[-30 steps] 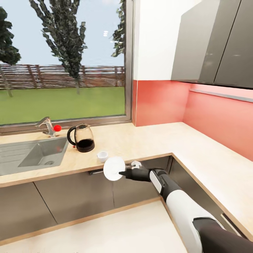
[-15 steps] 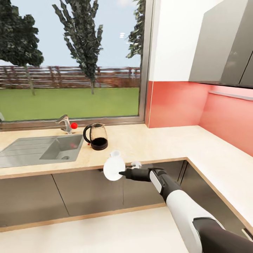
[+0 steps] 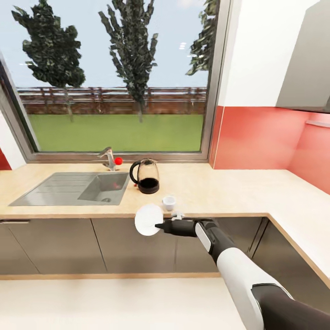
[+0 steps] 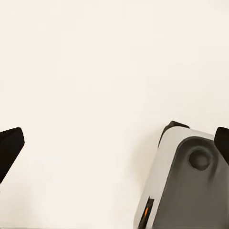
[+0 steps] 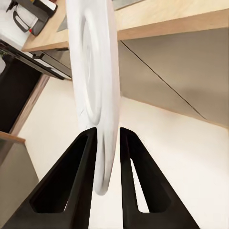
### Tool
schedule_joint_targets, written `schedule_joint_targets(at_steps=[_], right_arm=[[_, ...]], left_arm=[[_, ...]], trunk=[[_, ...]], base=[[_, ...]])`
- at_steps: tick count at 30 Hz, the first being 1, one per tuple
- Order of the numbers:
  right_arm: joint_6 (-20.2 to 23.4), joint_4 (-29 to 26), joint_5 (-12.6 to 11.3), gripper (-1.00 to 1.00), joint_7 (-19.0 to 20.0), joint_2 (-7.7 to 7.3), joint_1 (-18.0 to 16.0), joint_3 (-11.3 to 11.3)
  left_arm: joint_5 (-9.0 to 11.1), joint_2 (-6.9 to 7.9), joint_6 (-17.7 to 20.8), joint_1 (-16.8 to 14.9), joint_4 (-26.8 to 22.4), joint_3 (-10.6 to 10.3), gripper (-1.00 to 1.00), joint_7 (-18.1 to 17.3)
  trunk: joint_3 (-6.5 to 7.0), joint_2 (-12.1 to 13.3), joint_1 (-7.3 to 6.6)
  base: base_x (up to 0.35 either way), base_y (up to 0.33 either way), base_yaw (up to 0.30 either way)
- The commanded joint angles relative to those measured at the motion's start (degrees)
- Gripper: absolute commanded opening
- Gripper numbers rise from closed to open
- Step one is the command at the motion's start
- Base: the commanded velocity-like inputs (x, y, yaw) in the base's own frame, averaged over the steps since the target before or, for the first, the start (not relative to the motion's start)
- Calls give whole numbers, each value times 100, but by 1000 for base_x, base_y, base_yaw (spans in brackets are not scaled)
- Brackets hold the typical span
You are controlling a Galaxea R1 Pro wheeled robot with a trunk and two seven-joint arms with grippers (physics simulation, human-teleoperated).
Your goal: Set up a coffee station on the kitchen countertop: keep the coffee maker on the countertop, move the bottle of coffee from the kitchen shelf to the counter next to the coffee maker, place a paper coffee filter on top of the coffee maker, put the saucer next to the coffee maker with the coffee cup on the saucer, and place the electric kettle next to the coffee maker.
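Across the middle of the head view the kitchen countertop (image 3: 238, 192) is running left to right, with dark grey cabinet fronts (image 3: 59, 247) under it and the red backsplash (image 3: 256, 137) filling the right side. At centre left a steel sink (image 3: 73, 188) is sitting in the worktop, with a tap (image 3: 108, 158) and a small red knob (image 3: 118, 161) behind it under the big window (image 3: 114, 82). Just right of the sink the electric kettle (image 3: 145, 176) is standing upright on its black base. Lower and slightly right of the kettle, near the counter's front edge, the coffee cup (image 3: 169, 202) is sitting upright on the wood, apart from the kettle.

I am reaching my right arm in from the lower right of the head view, and my right gripper (image 3: 159, 226) is hanging in front of the cabinet fronts, just below the counter edge. Its jaws are narrowed onto the rim of the saucer (image 3: 148, 220), which I am holding on edge, nearly vertical; the plate's upper part is overlapping the counter's front edge in that view. In the right wrist view the saucer (image 5: 95, 95) is standing between my two black fingers (image 5: 71, 181), which are pressing its lower rim from either side.

In the left wrist view my left gripper (image 4: 114, 143) is spreading its jaws wide, the dark fingertips (image 4: 9, 148) sitting at opposite edges of the frame with nothing between them, over pale floor (image 4: 95, 71), beside a grey part of my own body (image 4: 186, 186).
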Motion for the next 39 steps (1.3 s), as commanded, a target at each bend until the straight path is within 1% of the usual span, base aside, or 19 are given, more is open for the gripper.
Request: schedule_joint_targets(at_steps=[1, 5, 9, 15, 29, 39], right_arm=[[60, 0, -57, -100, 5, 3, -6, -14], [60, 0, -57, -100, 6, 3, -8, -14], [61, 0, -57, -100, 6, 3, -6, -14], [60, 0, -57, -100, 6, 3, -8, -14], [64, 3, -57, -100, 6, 3, -8, -14], [66, 9, -57, -100, 6, 3, -6, -14]], left_arm=[[58, 0, 6, 2, -7, 10, 100, -46], [61, -9, 12, 2, -2, 10, 100, -30], [47, -68, 13, 2, -2, 10, 100, -2], [44, -80, 13, 2, 1, 10, 100, 4], [45, -89, 13, 3, 1, 10, 100, 4], [45, -89, 13, 2, 1, 10, 100, 4]], trunk=[[-12, -12, 4], [-12, -12, 4], [-10, -12, 4], [3, -12, 4], [40, -12, 4], [66, -12, 4]], base=[[0, 0, 278], [0, 0, 278], [0, 0, 278], [44, 40, 278], [213, 229, 278], [133, 313, 278]])
